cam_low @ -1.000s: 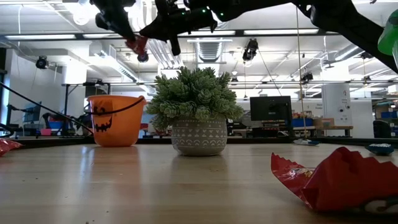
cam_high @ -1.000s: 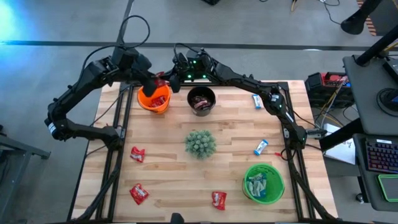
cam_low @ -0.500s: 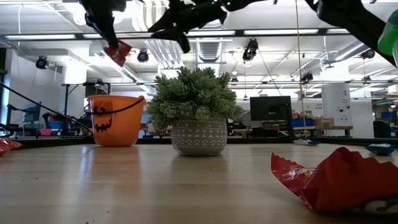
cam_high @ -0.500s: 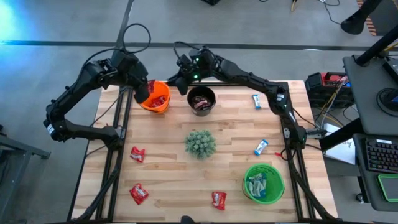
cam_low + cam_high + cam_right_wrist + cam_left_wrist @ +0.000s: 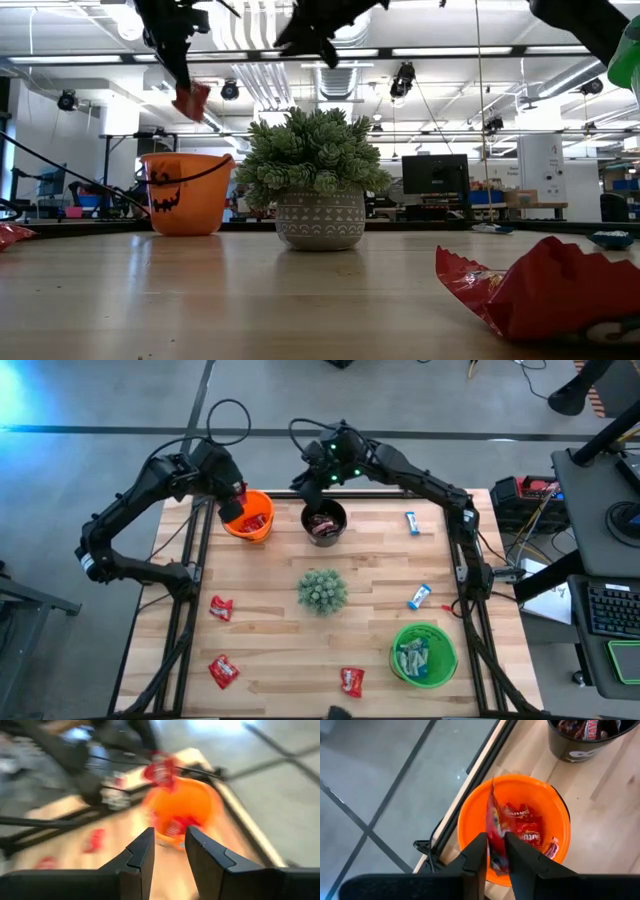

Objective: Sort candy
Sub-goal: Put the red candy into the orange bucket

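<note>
My left gripper hangs over the orange bucket, shut on a red candy. The bucket holds more red candy. My right gripper stands open and empty in the air, by the far rim of the black bucket, which holds dark candy. Loose red candies and two light blue ones lie flat on the table. A green bucket at the near right holds light blue candy. My left gripper pinches the red candy by its upper end between its two fingers. The fingers point steeply down from above. The wrapper hangs on edge below them, clear of the orange bucket's rim.
A spiky green plant in a pale pot stands at the table's middle. Dark frame rails run along the table's left and right edges. Bare wood lies between the plant and the near edge.
My left gripper has tipped further down and carried the red candy a little toward the table's left edge and lower over the orange bucket. My right gripper has drawn away from it, toward the table's right and upward, and now stands by the black bucket.
</note>
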{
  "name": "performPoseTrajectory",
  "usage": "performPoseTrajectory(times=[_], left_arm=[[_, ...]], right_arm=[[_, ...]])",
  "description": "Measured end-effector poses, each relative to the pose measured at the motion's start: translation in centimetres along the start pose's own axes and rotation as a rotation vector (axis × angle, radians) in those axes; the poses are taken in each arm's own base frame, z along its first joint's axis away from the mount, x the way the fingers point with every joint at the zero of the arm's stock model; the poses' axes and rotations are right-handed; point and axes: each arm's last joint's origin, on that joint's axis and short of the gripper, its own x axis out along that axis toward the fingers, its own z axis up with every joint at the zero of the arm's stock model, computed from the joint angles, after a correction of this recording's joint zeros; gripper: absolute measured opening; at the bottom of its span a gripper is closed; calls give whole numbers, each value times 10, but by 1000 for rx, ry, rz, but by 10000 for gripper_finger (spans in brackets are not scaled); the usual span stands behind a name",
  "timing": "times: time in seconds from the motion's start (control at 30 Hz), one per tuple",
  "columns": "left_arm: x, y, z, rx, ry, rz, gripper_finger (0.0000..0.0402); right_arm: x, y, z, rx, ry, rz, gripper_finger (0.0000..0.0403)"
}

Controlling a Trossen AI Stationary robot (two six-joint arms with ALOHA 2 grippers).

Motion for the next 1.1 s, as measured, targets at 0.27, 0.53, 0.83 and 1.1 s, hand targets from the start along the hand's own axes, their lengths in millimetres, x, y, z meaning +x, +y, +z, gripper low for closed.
performPoseTrajectory(times=[0.27, 0.53, 0.83, 1.1], left_arm=[[13, -1, 5, 16, 46, -9, 101], [2, -5, -5, 15, 51, -109, 118], [-33, -5, -22, -38, -96, -166, 119], [-58, -9, -41, -68, -191, -239, 119]], right_arm=[[-25, -6, -4, 23, 83, -198, 119], [-38, -5, -29, 67, 354, -218, 126], [-54, -2, -55, 120, 663, -231, 122], [-54, 3, -57, 200, 681, -247, 130]])
